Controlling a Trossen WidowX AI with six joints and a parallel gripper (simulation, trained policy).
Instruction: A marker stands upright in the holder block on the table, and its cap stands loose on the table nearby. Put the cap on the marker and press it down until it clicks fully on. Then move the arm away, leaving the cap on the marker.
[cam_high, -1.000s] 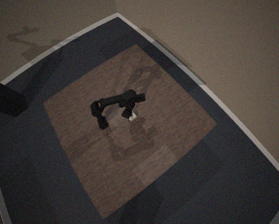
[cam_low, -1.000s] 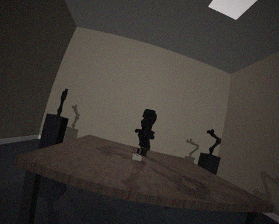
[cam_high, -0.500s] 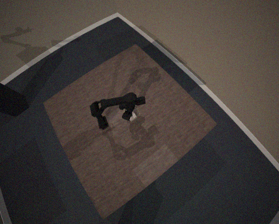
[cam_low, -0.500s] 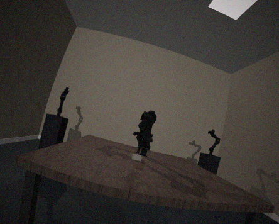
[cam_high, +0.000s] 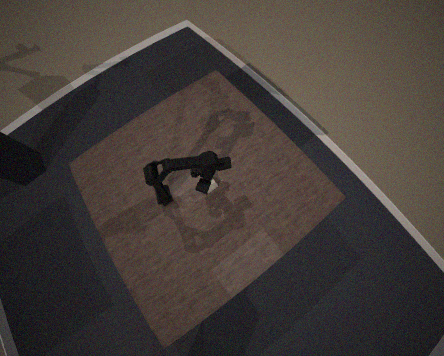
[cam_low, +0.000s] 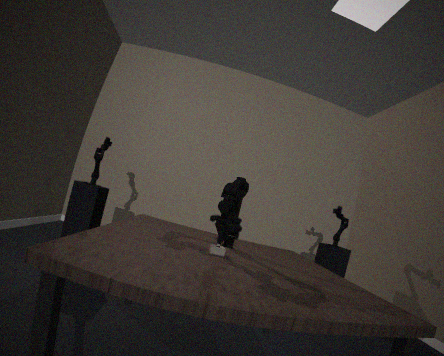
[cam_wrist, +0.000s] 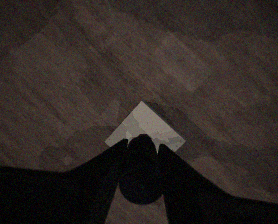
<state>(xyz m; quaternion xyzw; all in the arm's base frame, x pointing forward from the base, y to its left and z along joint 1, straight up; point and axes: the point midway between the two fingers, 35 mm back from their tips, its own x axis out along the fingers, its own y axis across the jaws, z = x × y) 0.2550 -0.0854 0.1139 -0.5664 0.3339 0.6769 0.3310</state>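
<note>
Cap (cam_wrist: 142, 170) pinched between our gripper's fingertips (cam_high: 203, 185) (cam_low: 227, 244), we hold it over the pale holder block (cam_high: 213, 186) (cam_low: 217, 250) (cam_wrist: 145, 120), presumably to line it up for pressing. Whether it touches the hidden marker, we cannot tell.

The table (cam_high: 150, 280) (cam_low: 165, 280) (cam_wrist: 60, 95) looks like brown wood, streaked with grain, its finish matt. The pale holder block (cam_high: 213, 186) (cam_low: 217, 250) (cam_wrist: 145, 117) appears smooth and matt. The dark pincer (cam_high: 203, 185) (cam_low: 227, 241) (cam_wrist: 143, 146) looks matt too, its material unclear.
</note>
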